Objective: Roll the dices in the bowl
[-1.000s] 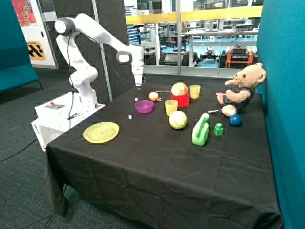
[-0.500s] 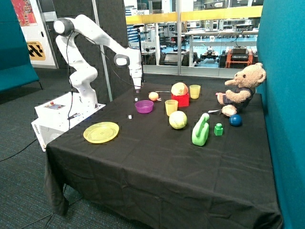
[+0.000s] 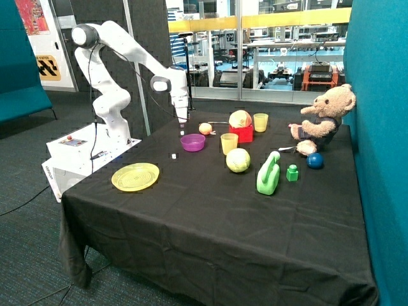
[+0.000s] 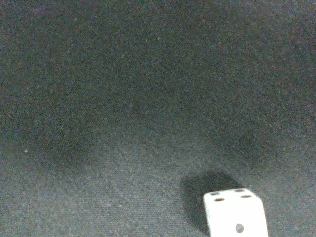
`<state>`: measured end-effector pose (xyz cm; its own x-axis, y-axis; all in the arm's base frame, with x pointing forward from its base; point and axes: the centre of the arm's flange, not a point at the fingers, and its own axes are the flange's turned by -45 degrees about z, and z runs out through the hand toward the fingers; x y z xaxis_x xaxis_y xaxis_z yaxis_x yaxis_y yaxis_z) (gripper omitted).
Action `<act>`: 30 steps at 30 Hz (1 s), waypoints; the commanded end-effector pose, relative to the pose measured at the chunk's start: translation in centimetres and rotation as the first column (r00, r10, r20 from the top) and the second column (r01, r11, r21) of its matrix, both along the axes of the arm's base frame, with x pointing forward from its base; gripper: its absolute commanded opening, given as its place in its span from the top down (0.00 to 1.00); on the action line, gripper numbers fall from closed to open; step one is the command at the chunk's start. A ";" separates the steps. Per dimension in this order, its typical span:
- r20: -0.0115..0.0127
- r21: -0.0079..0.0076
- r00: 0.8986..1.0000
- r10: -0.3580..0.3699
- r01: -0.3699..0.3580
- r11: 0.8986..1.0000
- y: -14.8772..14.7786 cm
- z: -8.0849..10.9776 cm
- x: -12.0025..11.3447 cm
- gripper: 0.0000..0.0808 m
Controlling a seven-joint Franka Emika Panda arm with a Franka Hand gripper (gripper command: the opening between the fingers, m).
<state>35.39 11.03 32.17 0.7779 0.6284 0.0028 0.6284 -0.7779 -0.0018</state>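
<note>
Two dices lie on the black cloth. One die (image 3: 182,132) sits near the table's far edge, just beyond the purple bowl (image 3: 192,142). The other die (image 3: 172,155) lies on the near side of the bowl, towards the yellow plate. My gripper (image 3: 182,121) points straight down a short way above the far die, touching nothing. In the wrist view a white die (image 4: 236,215) with dark pips rests on the cloth at the picture's edge. The bowl looks empty.
Beside the bowl stand a yellow cup (image 3: 229,143), a yellow-green ball (image 3: 238,160) and a small orange ball (image 3: 204,128). A red block (image 3: 242,134), a green jug (image 3: 268,174), a green block (image 3: 292,173), a teddy bear (image 3: 325,118) and a yellow plate (image 3: 135,176) share the table.
The arm's wrist has come lower. The gripper now hangs closer above the far die. Nothing on the table has moved.
</note>
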 end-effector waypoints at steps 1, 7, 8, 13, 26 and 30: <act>-0.001 -0.003 1.000 0.010 -0.010 1.000 0.3 -1.0 -0.2 0.42; -0.001 -0.003 1.000 -0.018 0.018 1.000 0.4 -1.8 0.3 0.41; -0.001 -0.003 1.000 -0.020 0.020 1.000 0.5 -2.0 0.1 0.41; -0.001 -0.003 1.000 -0.023 0.023 1.000 0.8 -2.5 -0.5 0.41; -0.001 -0.003 0.999 -0.034 0.034 0.999 0.8 -3.7 -1.4 0.42; -0.001 -0.003 1.000 -0.029 0.029 1.000 1.1 -3.7 -1.3 0.43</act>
